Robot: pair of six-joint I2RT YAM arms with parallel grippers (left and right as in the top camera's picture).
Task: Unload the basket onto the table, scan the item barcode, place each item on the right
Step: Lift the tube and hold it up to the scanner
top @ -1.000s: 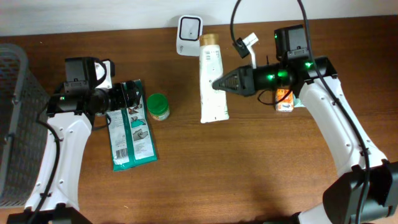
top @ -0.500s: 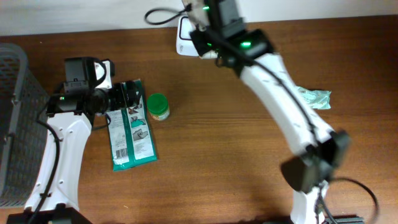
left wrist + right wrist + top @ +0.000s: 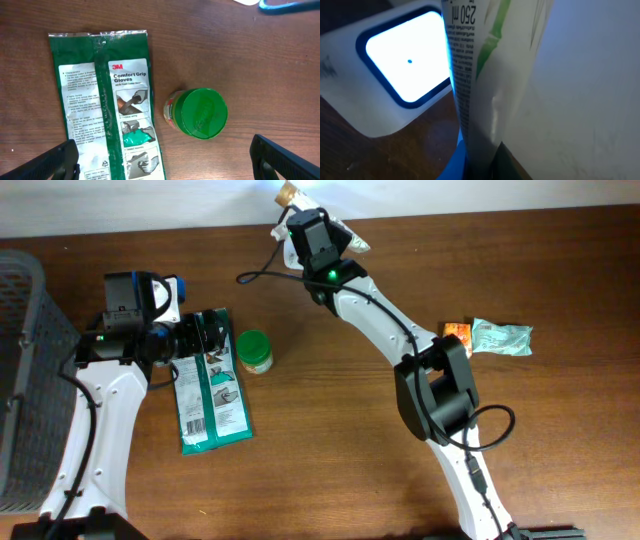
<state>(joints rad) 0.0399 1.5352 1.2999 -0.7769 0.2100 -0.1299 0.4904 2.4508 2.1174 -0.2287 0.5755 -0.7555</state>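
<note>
- Brown wooden desk [image 3: 330, 450] carries everything in the overhead view; a grey wire basket [image 3: 20, 380] stands at its left edge
- White tube [image 3: 520, 100] with green markings and "250 ml" print fills the right wrist view, held slanted just in front of the scanner [image 3: 405, 55]; whether the two touch cannot be told
- the scanner's window glows bright white inside a dark frame, with one small dark dot at its middle
- right end effector [image 3: 308, 225] is at the far edge of the desk, clenched on the tube; the tube's cap pokes out beyond it on the far side and its crimped end on the near side
- left end effector [image 3: 165, 157] is released, jaws spread wide; its fingertips [image 3: 62, 157] show at the two lower corners of the left wrist view
- below it lies a green gloves packet [image 3: 107, 105], flat on the desk, printed "3M Comfort Grip Gloves"
- a small jar [image 3: 200, 112] with a green lid stands just beside the packet, apart from both fingertips
- on the right of the desk, well apart from the tube, an orange pack [image 3: 457, 331] lies against a pale green pouch [image 3: 505, 336]
</note>
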